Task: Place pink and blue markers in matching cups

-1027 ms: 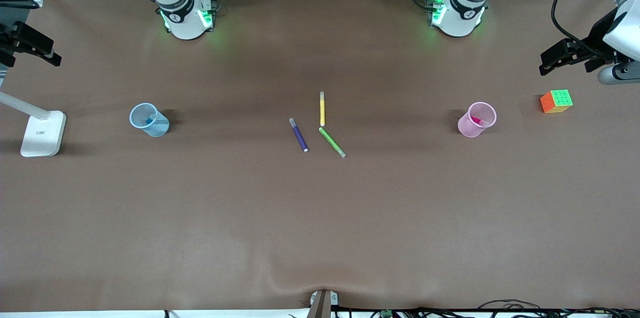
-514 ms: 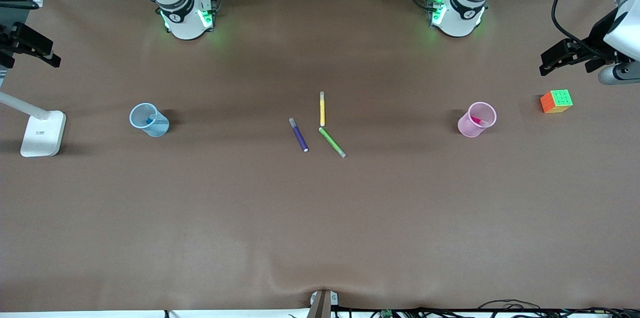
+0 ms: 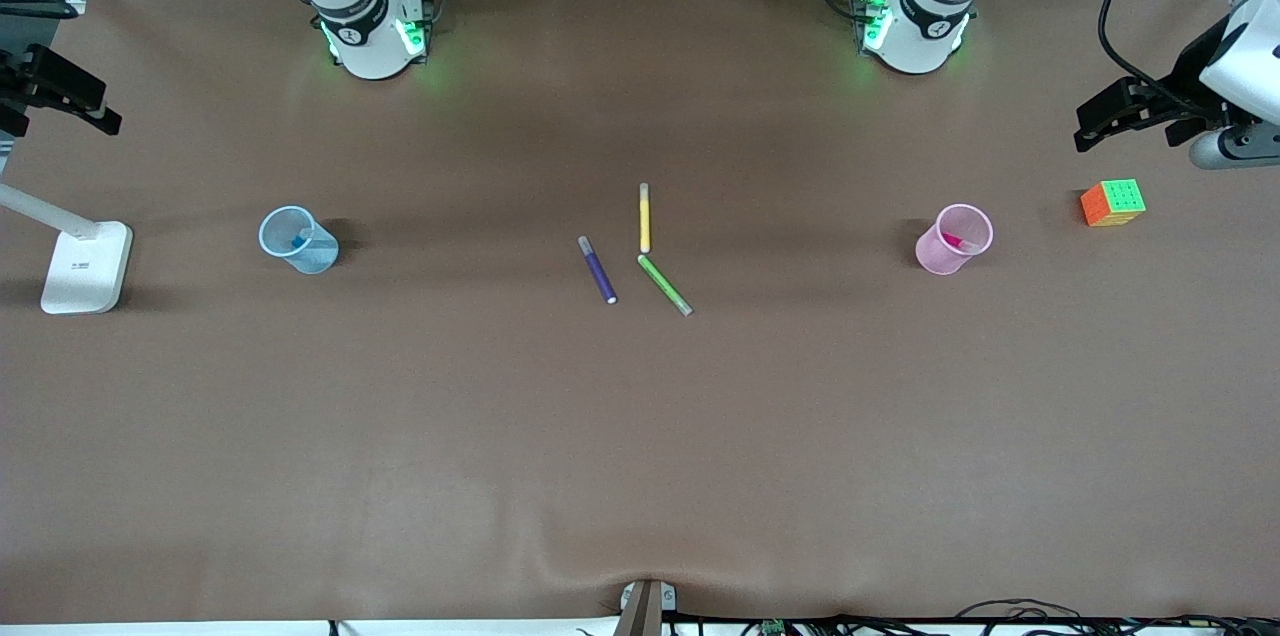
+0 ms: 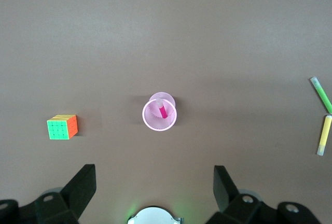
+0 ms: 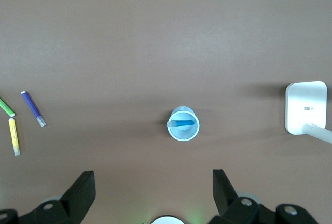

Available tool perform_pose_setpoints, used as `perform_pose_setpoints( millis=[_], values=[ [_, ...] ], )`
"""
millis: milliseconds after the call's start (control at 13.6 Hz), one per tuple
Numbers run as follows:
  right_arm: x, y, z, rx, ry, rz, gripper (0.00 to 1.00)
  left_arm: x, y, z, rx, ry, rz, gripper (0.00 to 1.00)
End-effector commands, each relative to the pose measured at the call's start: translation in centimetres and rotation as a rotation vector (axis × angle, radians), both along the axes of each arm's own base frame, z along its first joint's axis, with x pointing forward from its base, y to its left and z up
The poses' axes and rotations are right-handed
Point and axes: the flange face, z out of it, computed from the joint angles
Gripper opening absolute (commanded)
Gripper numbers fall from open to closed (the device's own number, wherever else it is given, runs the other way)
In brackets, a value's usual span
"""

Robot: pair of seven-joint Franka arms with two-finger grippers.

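The table [image 3: 640, 436] is evenly lit from above, without glare. Soft, short shadows are cast beside the pink cup [image 3: 953, 239] and blue cup [image 3: 297, 239]. Green glow is spread around both arm bases. Wrist views are seen slightly softer.

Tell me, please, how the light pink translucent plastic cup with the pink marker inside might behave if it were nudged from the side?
The light pink translucent plastic cup looks thin-walled, so it is probably light and would slide easily on the smooth brown table. The magenta-pink marker leans against its wall, so the weight sits off-centre and a high push could tip it. Once on its side, the tapered cup would likely roll in a curve.
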Motion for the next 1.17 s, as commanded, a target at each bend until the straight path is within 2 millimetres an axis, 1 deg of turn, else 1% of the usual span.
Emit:
perform_pose_setpoints(
  millis=[0, 954, 1100],
  values=[
    [-0.4, 0.1, 0.4, -0.019, -0.006, -0.006, 1.0, -0.1, 0.2, 0.6, -0.017, -0.016, -0.002, 1.0],
    [-0.5, -0.1, 0.4, -0.019, -0.005, -0.007, 1.0, -0.4, 1.1, 1.2, -0.009, -0.021, 0.011, 1.0],
    [-0.5, 0.0, 0.4, -0.019, -0.005, -0.006, 1.0, -0.4, 1.6, 1.2, -0.01, -0.021, 0.018, 1.0]
  ],
)
